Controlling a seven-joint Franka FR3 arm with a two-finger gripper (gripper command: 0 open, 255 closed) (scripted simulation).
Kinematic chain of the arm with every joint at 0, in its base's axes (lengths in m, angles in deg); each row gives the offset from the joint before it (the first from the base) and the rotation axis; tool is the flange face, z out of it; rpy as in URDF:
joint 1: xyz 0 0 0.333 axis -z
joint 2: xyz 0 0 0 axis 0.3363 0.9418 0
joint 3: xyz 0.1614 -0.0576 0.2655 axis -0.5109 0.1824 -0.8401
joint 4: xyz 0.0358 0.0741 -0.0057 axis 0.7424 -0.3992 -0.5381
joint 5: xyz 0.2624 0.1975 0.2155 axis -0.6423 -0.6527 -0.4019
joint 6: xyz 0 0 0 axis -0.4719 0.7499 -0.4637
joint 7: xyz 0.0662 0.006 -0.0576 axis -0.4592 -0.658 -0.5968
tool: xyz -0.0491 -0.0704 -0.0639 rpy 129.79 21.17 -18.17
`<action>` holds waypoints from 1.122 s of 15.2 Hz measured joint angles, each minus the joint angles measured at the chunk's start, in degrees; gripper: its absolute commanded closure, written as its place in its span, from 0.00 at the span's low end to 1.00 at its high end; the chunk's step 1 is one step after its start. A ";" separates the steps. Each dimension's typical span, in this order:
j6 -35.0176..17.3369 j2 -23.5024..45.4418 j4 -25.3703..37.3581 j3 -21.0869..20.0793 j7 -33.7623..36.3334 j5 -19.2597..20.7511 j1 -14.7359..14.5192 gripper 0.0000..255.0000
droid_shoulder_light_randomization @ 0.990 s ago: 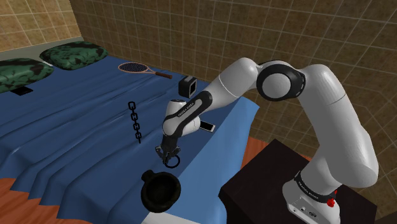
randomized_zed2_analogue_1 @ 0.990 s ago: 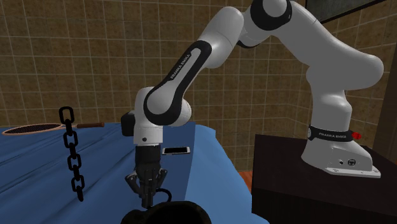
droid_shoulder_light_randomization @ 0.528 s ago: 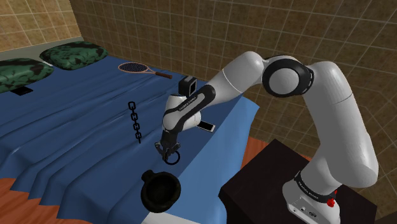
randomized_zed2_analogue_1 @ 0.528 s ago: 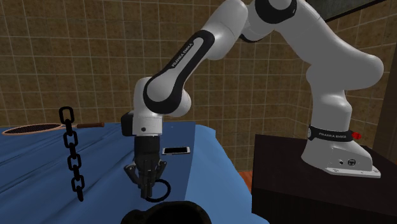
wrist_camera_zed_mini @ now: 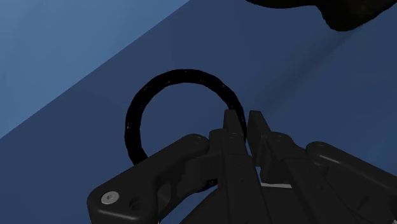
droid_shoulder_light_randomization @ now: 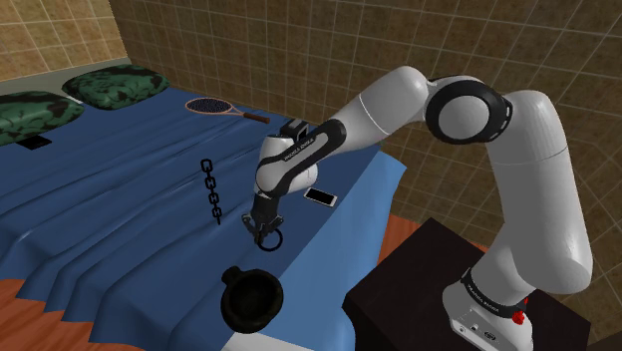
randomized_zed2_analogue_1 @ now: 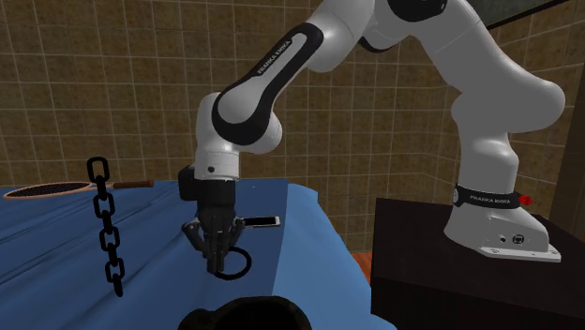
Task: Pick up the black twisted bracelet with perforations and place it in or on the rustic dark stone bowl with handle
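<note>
The bracelet (wrist_camera_zed_mini: 136, 115) is a thin black ring. My gripper (wrist_camera_zed_mini: 245, 118) is shut on its rim, and the rest of the ring sticks out beside the fingers. In the shoulder view the gripper (droid_shoulder_light_randomization: 264, 231) points down and holds the bracelet (droid_shoulder_light_randomization: 276, 238) a little above the blue bedcover. The dark bowl with a handle (droid_shoulder_light_randomization: 249, 297) sits on the bed's near edge, below and in front of the gripper. From the second exterior view the bracelet (randomized_zed2_analogue_1: 247, 262) hangs from the gripper (randomized_zed2_analogue_1: 217, 263) just above the bowl (randomized_zed2_analogue_1: 248, 314). The bowl's dark rim (wrist_camera_zed_mini: 331, 11) lies beyond the fingertips.
A black chain (droid_shoulder_light_randomization: 211, 189) lies on the blue bedcover (droid_shoulder_light_randomization: 120, 209) toward the shoulder view's left. A white phone (droid_shoulder_light_randomization: 321, 196) rests behind the arm. Further back are a racket (droid_shoulder_light_randomization: 224, 109) and green pillows (droid_shoulder_light_randomization: 118, 84). The dark stand (droid_shoulder_light_randomization: 439, 289) is at the lower right.
The gripper has risen from the bedcover with the bracelet held in it, and the forearm has swung up. The bowl, chain and phone have not moved.
</note>
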 measured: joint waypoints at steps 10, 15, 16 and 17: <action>4.99 -5.55 -0.33 -0.05 1.76 0.21 0.38 1.00; 7.79 -8.31 -0.10 -0.13 2.87 0.34 0.46 1.00; 8.26 -8.84 -0.15 -0.14 2.98 0.34 0.54 1.00; 8.77 -9.43 -0.24 -0.16 3.07 0.31 0.64 1.00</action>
